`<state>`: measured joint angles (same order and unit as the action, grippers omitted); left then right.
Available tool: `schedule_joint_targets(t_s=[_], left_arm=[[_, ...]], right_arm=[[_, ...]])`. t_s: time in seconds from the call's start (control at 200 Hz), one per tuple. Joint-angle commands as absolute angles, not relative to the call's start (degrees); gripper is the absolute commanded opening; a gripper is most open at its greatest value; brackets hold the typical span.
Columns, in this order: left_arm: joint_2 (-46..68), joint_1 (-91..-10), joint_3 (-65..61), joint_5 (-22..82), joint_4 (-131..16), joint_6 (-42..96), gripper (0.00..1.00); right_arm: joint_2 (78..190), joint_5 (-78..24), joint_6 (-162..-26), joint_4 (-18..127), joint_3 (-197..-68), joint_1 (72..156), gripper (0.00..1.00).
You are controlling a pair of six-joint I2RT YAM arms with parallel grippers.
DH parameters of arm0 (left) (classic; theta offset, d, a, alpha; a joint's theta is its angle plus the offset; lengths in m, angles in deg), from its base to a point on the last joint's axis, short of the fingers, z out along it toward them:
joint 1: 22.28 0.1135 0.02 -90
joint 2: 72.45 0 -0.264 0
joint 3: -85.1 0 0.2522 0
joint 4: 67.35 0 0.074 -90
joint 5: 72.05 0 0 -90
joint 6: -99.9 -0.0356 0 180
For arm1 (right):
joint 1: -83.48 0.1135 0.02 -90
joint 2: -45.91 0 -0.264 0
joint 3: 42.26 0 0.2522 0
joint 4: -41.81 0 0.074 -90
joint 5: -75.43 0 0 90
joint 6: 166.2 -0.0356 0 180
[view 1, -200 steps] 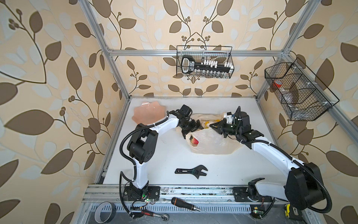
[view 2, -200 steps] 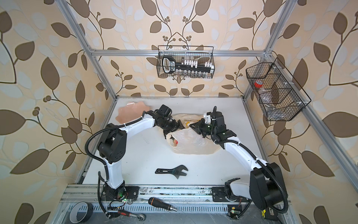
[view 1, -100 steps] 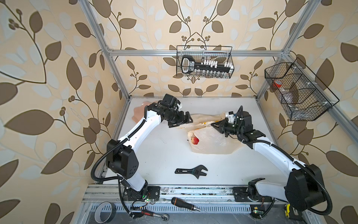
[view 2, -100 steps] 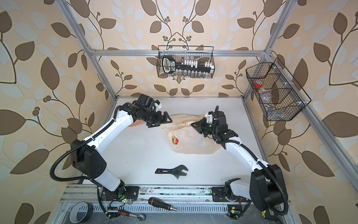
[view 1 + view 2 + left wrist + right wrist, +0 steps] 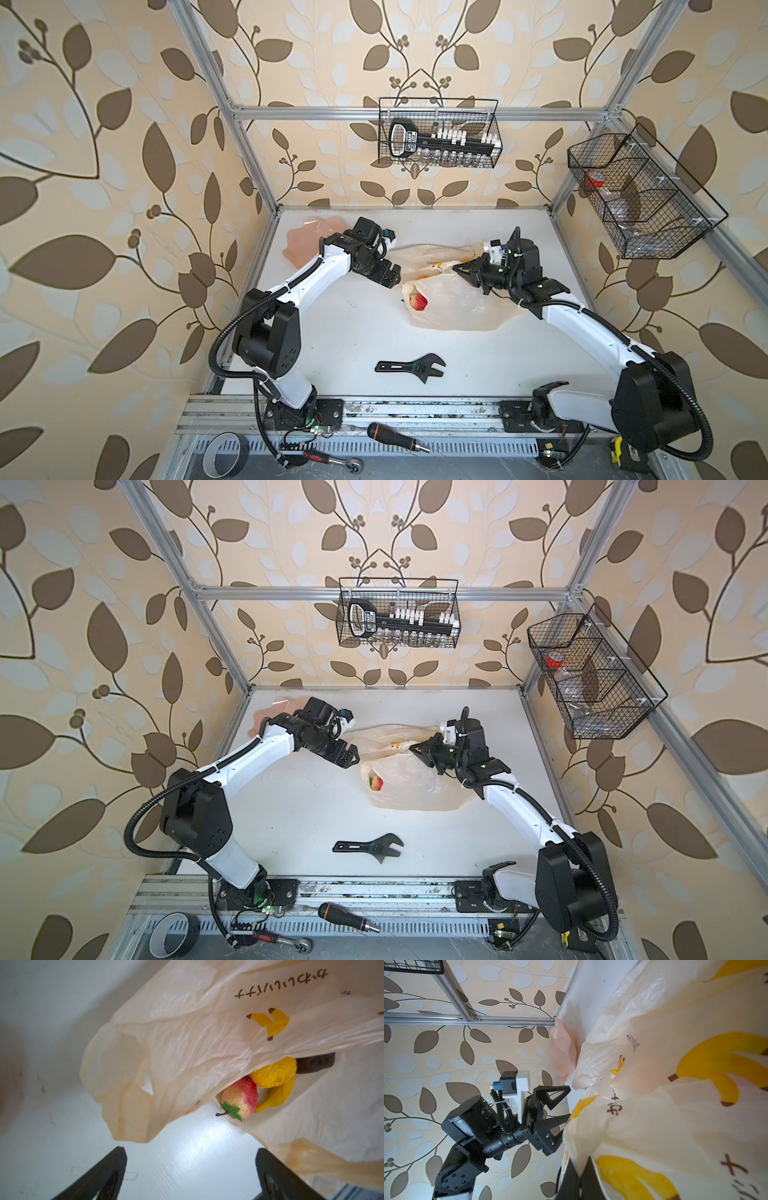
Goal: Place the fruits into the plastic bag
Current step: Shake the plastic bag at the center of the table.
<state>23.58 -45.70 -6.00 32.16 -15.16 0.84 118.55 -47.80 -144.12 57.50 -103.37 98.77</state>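
Just then the bag (image 5: 457, 305) gaped toward the empty, wide-open left gripper (image 5: 390, 276), while the right gripper (image 5: 457, 268) pinched its rim.

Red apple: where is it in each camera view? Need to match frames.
Top view: apple at the open mouth of the bag.
Top view: apple in the same spot.
Left wrist: apple just inside the bag mouth, beside the lemon and banana.
Right wrist: not in it; bag's outside only.
Shared landmark: the bag, in all four.
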Motion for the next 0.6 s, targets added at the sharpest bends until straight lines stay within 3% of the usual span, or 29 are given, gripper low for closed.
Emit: schedule_joint_targets(t_s=[0.0, 0.195, 0.275, 0.315, 0.385, 0.505, 0.595], left_arm=[[26.14, -46.88, -6.12, 26.98, -22.95, -7.21, 0.99], [32.48, -47.17, -10.01, 24.58, -24.39, -10.47, 0.98], [34.37, -47.16, -10.44, 22.26, -24.74, -11.11, 0.92], [35.13, -47.16, -11.04, 21.13, -25.15, -10.91, 0.83], [36.39, -47.16, -13.17, 21.12, -24.71, -9.97, 0.39], [37.41, -47.07, -18.80, 23.97, -19.89, -5.34, 0.02], [35.62, -46.59, -21.61, 29.66, -15.40, -0.55, 0.00]], right_arm=[[117.45, -47.95, -144.01, 58.63, -103.21, 98.60, 0.00], [117.12, -48.05, -143.88, 59.19, -103.22, 98.25, 0.00], [116.81, -48.05, -143.68, 59.67, -103.18, 98.11, 0.00], [116.71, -48.06, -143.45, 60.00, -103.21, 98.09, 0.00], [116.58, -48.56, -142.77, 60.57, -103.28, 97.35, 0.00], [117.54, -49.94, -139.51, 62.40, -104.81, 94.02, 0.00], [120.63, -51.74, -134.28, 68.30, -108.58, 90.84, 0.00]])
